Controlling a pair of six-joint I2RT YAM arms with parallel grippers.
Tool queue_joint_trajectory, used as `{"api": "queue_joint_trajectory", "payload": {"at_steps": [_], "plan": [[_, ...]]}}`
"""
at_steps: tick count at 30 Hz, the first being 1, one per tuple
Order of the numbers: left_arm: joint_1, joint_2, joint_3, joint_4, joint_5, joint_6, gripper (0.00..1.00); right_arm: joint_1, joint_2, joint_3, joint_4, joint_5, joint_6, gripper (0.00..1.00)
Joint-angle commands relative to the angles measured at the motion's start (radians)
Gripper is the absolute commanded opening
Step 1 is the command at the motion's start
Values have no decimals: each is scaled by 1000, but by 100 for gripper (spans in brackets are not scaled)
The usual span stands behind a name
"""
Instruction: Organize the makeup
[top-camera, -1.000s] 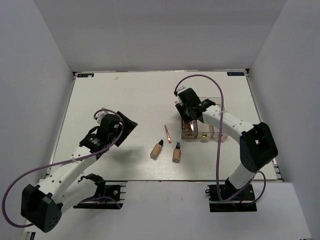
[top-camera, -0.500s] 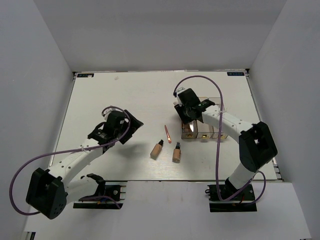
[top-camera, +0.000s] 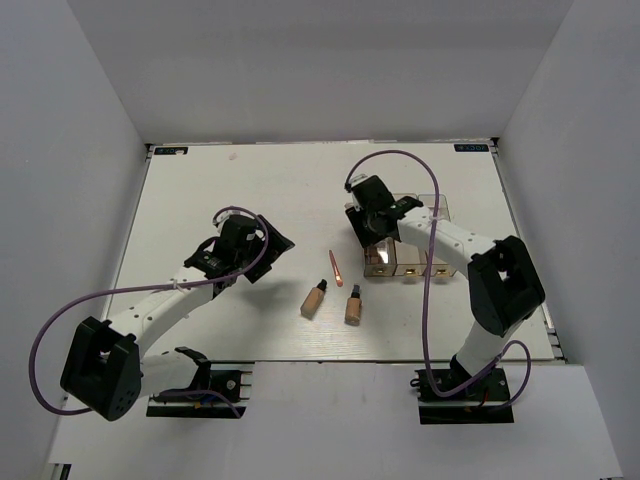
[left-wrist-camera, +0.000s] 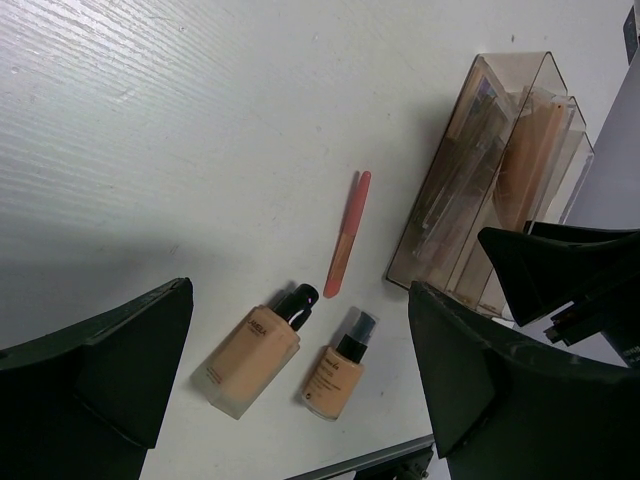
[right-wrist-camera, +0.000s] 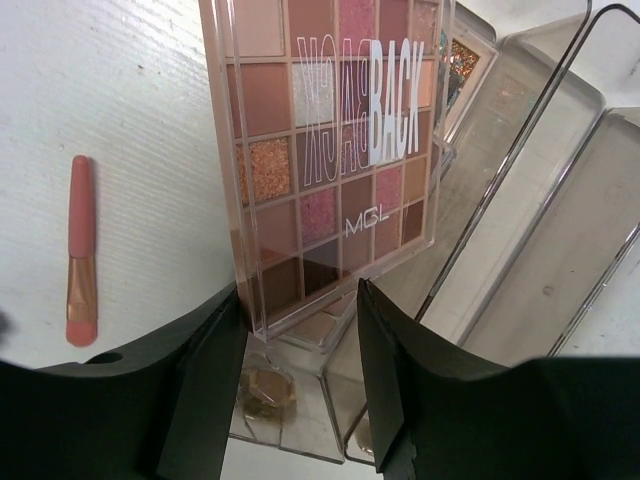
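My right gripper (right-wrist-camera: 298, 300) pinches the palette (right-wrist-camera: 330, 150) on edge over the box's (right-wrist-camera: 560, 200) end slot so it can slide in; my left gripper (top-camera: 262, 243) hangs wide open, empty, near the bottles (left-wrist-camera: 250, 355) and stick (left-wrist-camera: 346, 235).

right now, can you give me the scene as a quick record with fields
right gripper: shut on eyeshadow palette, at clear box's end compartment
left gripper: open, empty, above table
larger beige bottle: lying on table
smaller beige bottle: lying beside it
pink stick: on table, apart from bottles and box
unsorted: both bottles, stick
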Motion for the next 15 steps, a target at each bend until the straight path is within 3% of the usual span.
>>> {"api": "queue_joint_trajectory", "payload": {"at_steps": [1, 15], "plan": [[4, -20, 30, 8, 6, 11, 98, -4, 8, 56, 19, 0, 48, 52], [4, -22, 24, 8, 6, 2, 98, -6, 5, 41, -12, -43, 105, 51]]}}
